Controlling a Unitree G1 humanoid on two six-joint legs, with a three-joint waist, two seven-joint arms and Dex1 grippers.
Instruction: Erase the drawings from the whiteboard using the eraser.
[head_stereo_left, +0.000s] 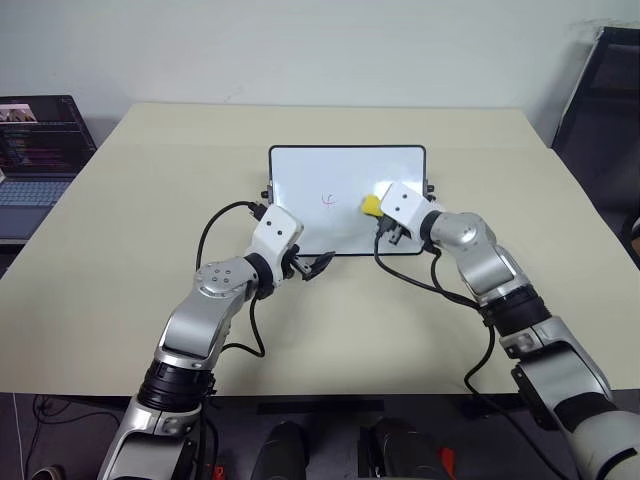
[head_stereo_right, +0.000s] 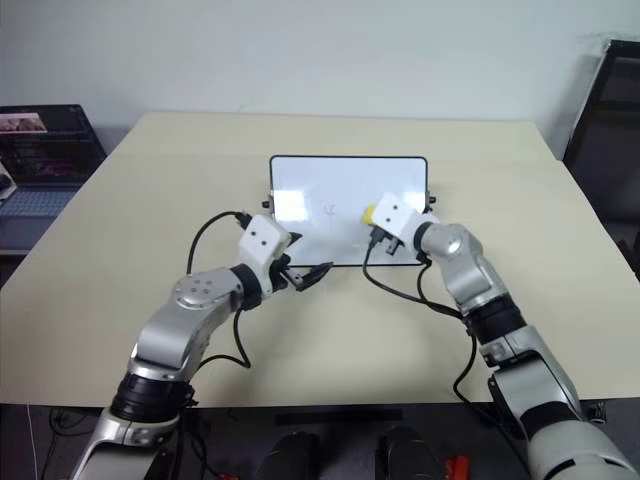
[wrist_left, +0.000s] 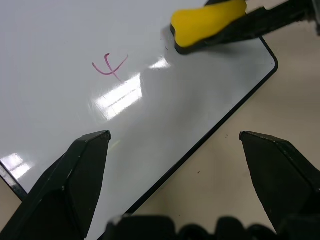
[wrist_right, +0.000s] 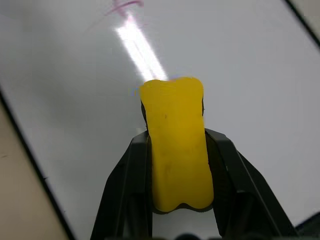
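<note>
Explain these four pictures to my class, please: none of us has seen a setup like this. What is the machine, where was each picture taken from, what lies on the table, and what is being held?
This is a two-armed robot at a beige table. The two wide pictures come from cameras in its head, looking down over its arms. The two close-ups come from cameras on its wrists, looking along the black fingers. On the table lies a small whiteboard with a black frame; one pink drawing shows near its middle. The right gripper is shut on a yellow eraser, over the board to the drawing's right. The left gripper is open and holds nothing, at the board's near edge. A laptop sits off to the left.
</note>
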